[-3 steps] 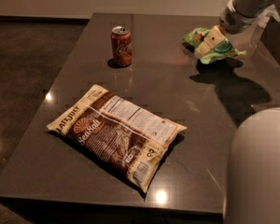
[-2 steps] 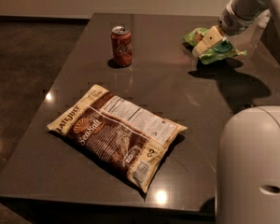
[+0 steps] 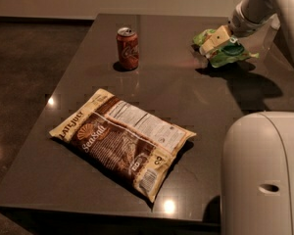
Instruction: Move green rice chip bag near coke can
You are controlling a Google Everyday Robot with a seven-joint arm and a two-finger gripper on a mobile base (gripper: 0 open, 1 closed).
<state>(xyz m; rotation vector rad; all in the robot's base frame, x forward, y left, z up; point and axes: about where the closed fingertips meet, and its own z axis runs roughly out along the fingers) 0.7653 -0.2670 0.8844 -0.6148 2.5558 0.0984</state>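
At two o'clock the gripper [image 3: 217, 39] is open over the green rice chip bag [image 3: 231, 53] (still on the table), so the grasp comes next, then the carry: toward nine o'clock, setting down beside the coke can [image 3: 128, 48].

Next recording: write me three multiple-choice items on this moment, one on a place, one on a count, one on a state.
1. Where is the coke can?
A) on the floor
B) at the table's near edge
C) on the far part of the table, left of the green rice chip bag

2. How many bags show?
A) one
B) two
C) three

3. The gripper is:
A) open over the green rice chip bag
B) open over the can
C) empty on the table

Answers:
1 C, the can stands upright beyond the brown bag.
2 B, one green and one brown.
3 A, the bag still lies on the table, below the open gripper.
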